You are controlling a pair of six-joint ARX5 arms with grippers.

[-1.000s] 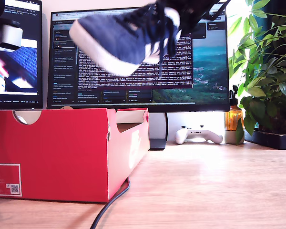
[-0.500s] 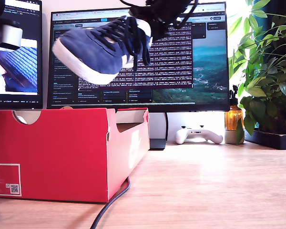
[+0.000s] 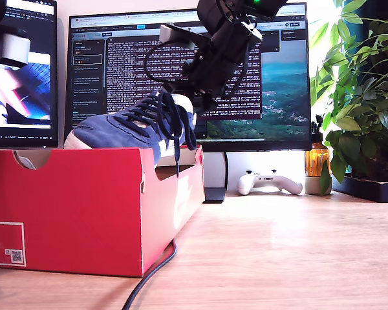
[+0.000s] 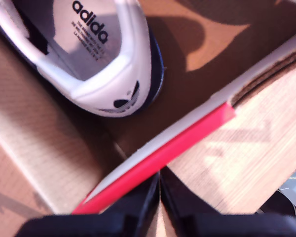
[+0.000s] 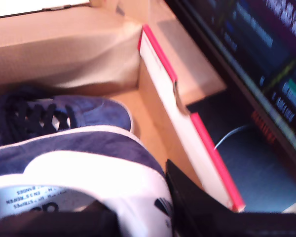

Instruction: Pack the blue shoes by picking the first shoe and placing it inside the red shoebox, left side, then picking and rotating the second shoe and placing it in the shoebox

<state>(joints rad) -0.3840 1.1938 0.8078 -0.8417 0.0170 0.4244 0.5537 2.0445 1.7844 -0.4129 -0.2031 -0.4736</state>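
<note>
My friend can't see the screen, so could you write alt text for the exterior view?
A black robot arm lowers a navy suede sneaker into an open red shoebox on a wooden desk. Behind stand two monitors, a white game controller and a leafy plant.

A home office or desk setup: two monitors [image 3: 187,77] showing terminal text and a camera image, a white game controller [image 3: 269,182], leafy houseplants [image 3: 365,97], wooden surface [image 3: 291,252].

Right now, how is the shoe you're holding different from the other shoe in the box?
The held shoe is clamped at its heel by my second gripper; the other shoe is free. The held shoe pokes above the rim of the red shoebox, while the other shoe lies down on the box floor. Both are navy with dark laces.
</note>
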